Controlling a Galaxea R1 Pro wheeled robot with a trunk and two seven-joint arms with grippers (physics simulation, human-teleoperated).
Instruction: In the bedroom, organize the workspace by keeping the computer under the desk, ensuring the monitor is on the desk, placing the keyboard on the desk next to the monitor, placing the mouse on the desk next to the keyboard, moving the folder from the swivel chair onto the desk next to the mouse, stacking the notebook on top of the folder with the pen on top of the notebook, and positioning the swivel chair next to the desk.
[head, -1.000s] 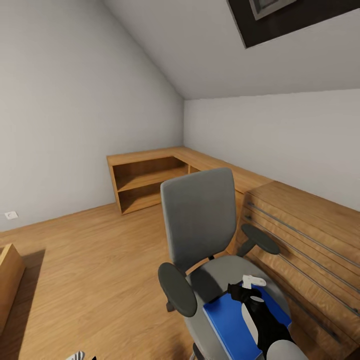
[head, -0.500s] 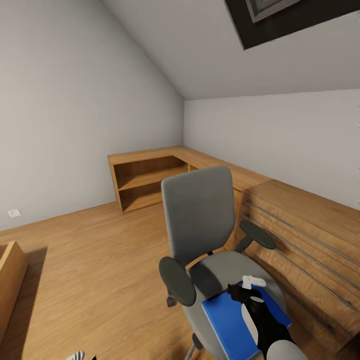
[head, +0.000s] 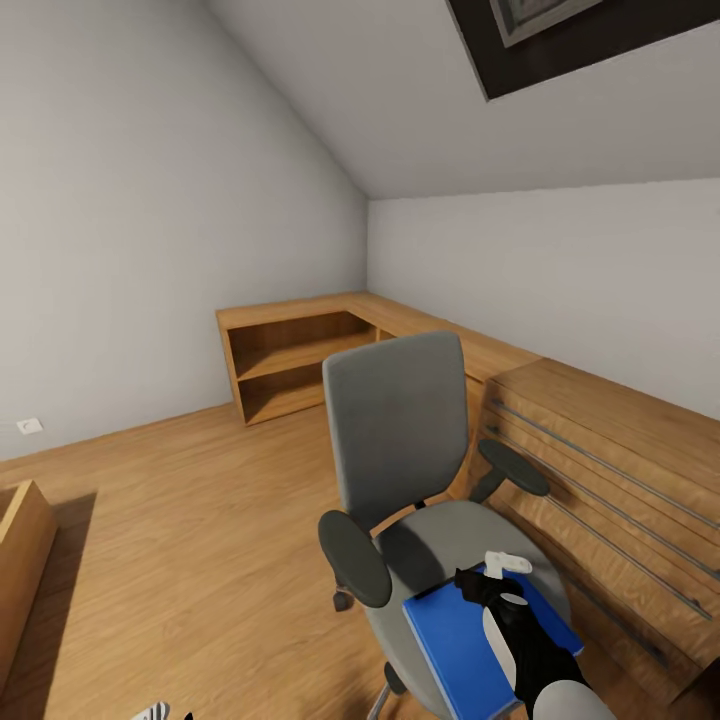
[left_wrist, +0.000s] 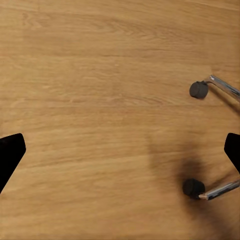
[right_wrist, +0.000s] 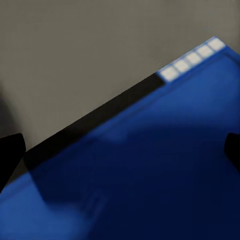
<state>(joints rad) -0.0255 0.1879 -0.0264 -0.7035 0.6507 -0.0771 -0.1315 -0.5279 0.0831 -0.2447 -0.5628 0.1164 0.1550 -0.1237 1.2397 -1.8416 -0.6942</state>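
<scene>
- Head view: your right gripper (head: 497, 583) hovers low over the folder (head: 455, 640), which lies flat on the seat of the swivel chair (head: 400, 440) beside the low wooden shelving (head: 600, 470). The arm hides part of the folder.
- Left wrist view: fingertips (left_wrist: 9, 152) wide apart, holding nothing, above wooden floor (left_wrist: 100, 100) and chair casters (left_wrist: 198, 89).
- Right wrist view: jaws spread, empty, close above the folder (right_wrist: 150, 175). It looks thin, light and slippery; take it by an edge. Desk out of frame.
</scene>
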